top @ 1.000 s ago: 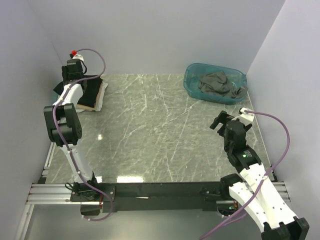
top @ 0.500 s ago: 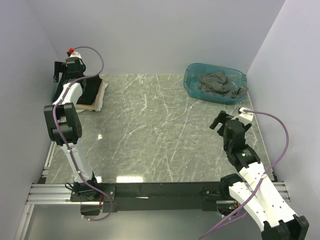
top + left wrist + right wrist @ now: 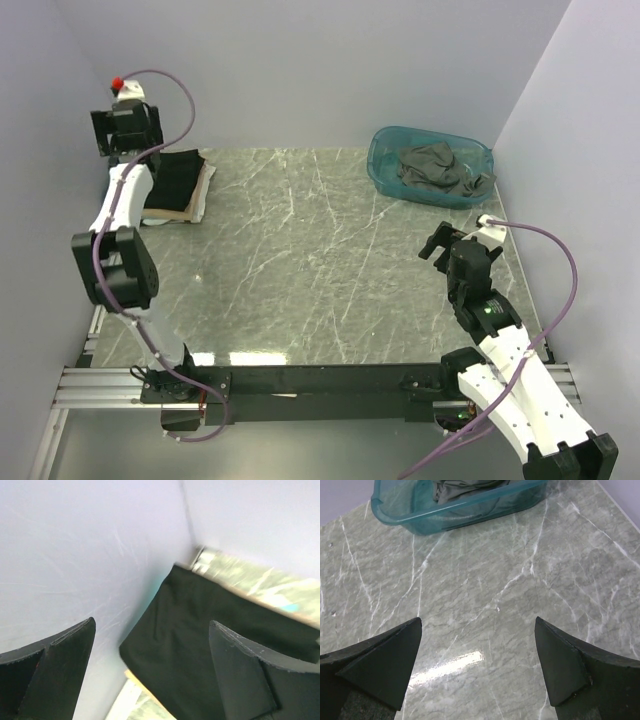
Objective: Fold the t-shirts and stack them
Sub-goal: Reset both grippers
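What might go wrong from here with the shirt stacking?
The dark grey shirt lies crumpled in the teal tub, one corner over its rim; lifting it with the right gripper may drag the tub. The open left gripper hangs over the black shirt; a low sweep could ruffle its folds.

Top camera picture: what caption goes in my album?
Left gripper open near the folded shirt stack; grey shirt waits in the teal tub.

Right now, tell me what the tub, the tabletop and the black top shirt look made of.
Tub: translucent teal plastic, glossy, with a see-through wall.
Tabletop: polished grey-green marble or a marble-look laminate; white veins, light glare.
Black shirt: soft matte cloth, probably cotton knit; folded flat, no sheen.
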Controlling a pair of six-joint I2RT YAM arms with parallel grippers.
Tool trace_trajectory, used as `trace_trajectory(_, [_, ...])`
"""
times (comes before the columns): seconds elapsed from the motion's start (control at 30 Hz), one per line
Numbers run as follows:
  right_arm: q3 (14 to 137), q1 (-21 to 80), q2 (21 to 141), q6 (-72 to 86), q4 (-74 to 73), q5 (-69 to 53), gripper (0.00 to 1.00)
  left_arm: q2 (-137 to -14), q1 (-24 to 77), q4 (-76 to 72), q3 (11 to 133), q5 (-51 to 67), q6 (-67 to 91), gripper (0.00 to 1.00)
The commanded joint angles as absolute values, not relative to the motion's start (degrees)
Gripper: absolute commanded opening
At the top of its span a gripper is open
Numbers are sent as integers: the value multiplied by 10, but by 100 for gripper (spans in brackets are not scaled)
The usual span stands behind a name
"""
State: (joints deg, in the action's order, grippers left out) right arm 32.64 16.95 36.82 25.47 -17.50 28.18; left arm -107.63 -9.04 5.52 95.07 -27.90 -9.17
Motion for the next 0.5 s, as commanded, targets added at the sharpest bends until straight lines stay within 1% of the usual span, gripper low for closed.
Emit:
trace_trajectory(0.0, [350,170,359,252,-166,277,100,-992,-91,68,950,-220,-13,99])
trace_trajectory(0.03, [348,169,358,252,-164,273,100,-983,-90,72,949,-213,-4,99])
trace_trajectory(0.1, [347,170,358,251,-163,257,100,-949,-90,83,940,-189,71,99])
trace_trajectory(0.13, [347,170,359,251,-162,254,100,-935,-89,77,931,-137,94,99])
trace_trajectory(0.2, [350,170,364,251,-163,248,100,-892,-80,56,885,-99,160,99])
trace_trajectory(0.27, [359,170,371,250,-170,237,100,-856,-47,33,844,-99,207,99])
trace_trajectory(0.33, [362,170,378,250,-178,231,100,-835,-3,40,813,-124,228,99])
trace_trajectory(0.4, [359,170,381,253,-178,231,100,-798,66,46,787,-148,254,99])
trace_trajectory(0.47, [357,170,381,256,-179,221,100,-769,109,53,733,-167,264,100])
